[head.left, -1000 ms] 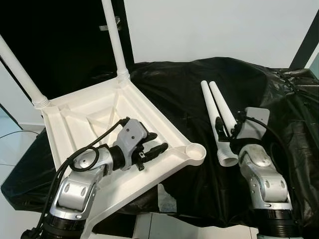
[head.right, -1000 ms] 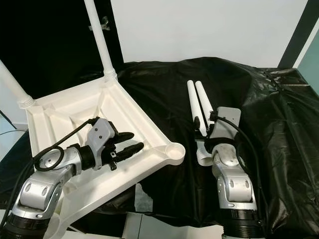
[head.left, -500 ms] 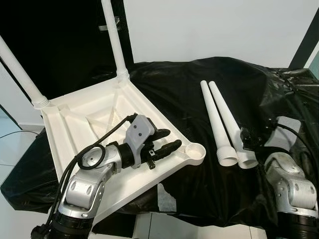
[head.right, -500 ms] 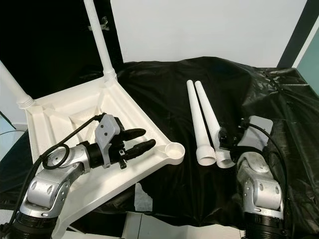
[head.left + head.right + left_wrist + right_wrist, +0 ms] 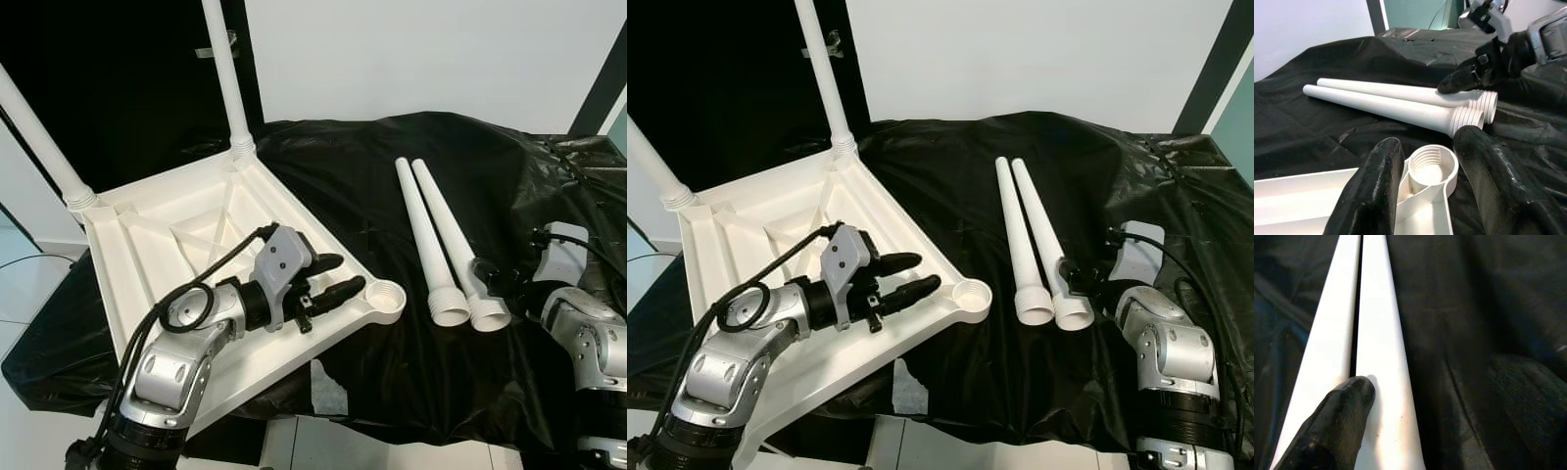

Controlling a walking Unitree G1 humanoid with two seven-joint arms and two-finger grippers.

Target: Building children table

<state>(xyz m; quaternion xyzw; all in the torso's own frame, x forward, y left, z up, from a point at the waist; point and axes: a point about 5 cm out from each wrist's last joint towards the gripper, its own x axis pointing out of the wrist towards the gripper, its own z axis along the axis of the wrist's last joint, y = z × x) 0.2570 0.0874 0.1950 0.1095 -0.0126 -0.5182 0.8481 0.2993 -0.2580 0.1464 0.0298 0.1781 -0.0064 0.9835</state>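
White plastic children's table [image 5: 186,220] lying upside down at the left on a black plastic sheet [image 5: 353,186], ribbed underside facing up. Two legs already fitted: back leg [image 5: 223,69] and left leg [image 5: 37,132], both standing upright from their corners. Empty threaded socket [image 5: 387,294] at the corner nearest the middle of the scene.

Two loose white legs [image 5: 436,235] lying side by side on the sheet to the right of the table, a narrow gap between their shafts, threaded wide ends toward the robot, narrow ends pointing away.

Left gripper [image 5: 338,277] over the table's near rim, just beside the empty socket, fingers spread apart and holding nothing; in the left wrist view, socket [image 5: 1432,170] framed between the two black fingers [image 5: 1376,186].

Right gripper [image 5: 1080,279] low at the right, at the wide end of the right-hand loose leg, fingers parted and not clamped on anything; in the right wrist view, one fingertip [image 5: 1349,401] resting on the leg [image 5: 1378,357], the other finger off to the side over the sheet.
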